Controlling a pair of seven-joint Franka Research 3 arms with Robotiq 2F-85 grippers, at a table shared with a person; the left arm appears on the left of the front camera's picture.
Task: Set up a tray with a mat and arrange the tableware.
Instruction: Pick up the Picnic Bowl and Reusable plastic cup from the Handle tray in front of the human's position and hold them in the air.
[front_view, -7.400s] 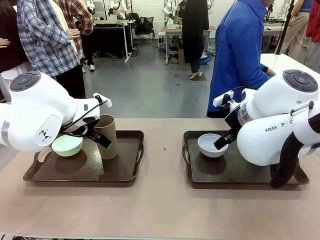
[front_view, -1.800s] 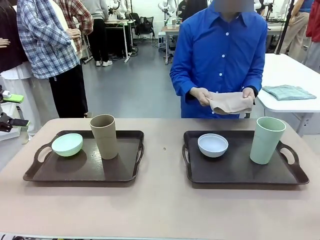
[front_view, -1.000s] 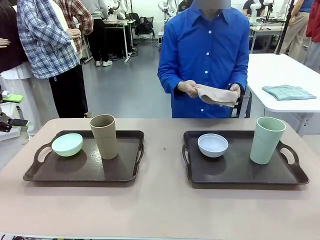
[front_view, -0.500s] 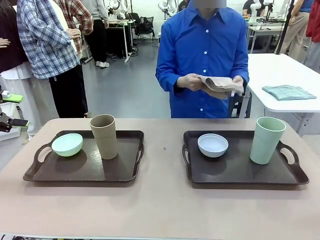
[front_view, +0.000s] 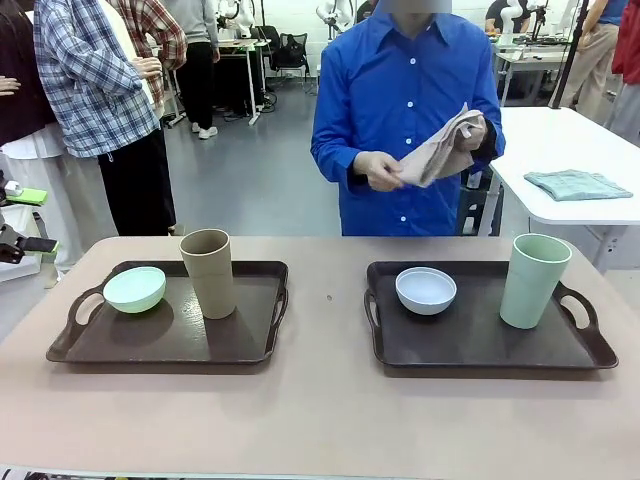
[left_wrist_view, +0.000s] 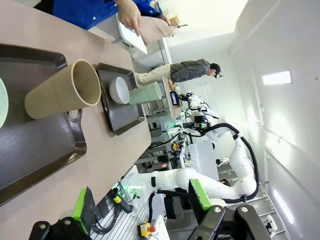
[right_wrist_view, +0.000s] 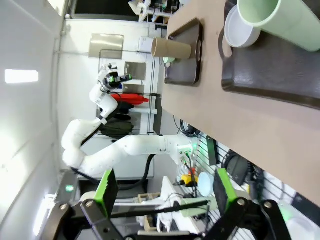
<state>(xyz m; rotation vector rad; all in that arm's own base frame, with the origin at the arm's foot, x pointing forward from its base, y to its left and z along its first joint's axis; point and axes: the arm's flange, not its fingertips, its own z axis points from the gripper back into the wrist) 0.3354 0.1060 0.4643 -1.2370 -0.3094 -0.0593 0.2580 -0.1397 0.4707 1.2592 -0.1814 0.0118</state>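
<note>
A: Front view first. Where does the tableware stand?

B: The mint bowl (front_view: 134, 289) and tan cup (front_view: 209, 272) are on the left tray (front_view: 262, 345). The white bowl (front_view: 425, 290) and pale green cup (front_view: 534, 281) are on the right tray (front_view: 470, 345). Each piece stands apart from its neighbour, and neither tray has a mat under its dishes.

A: And the mat?

B: Probably the beige cloth (front_view: 435, 152) at the far side. The person grips it with a raised hand (front_view: 470, 130) and a lower hand (front_view: 378, 168), so it hangs open, I judge for shaking out before laying. (A folded green cloth (front_view: 573, 184) lies on the side table (front_view: 545, 135), far right.)

A: Left wrist view?

B: The left gripper (left_wrist_view: 142, 202) is spread wide and holds nothing. It sits off the left end of the table (front_view: 320, 420), well apart from the tan cup, likely to leave the person room.

A: Right wrist view?

B: The same: the right gripper (right_wrist_view: 165, 187) is released and empty, well back from the pale green cup.

A: What differs from before?

B: Half a second ago the cloth was bunched at chest height; now one corner is lifted. Several seconds back, both arms reached over the trays.
</note>
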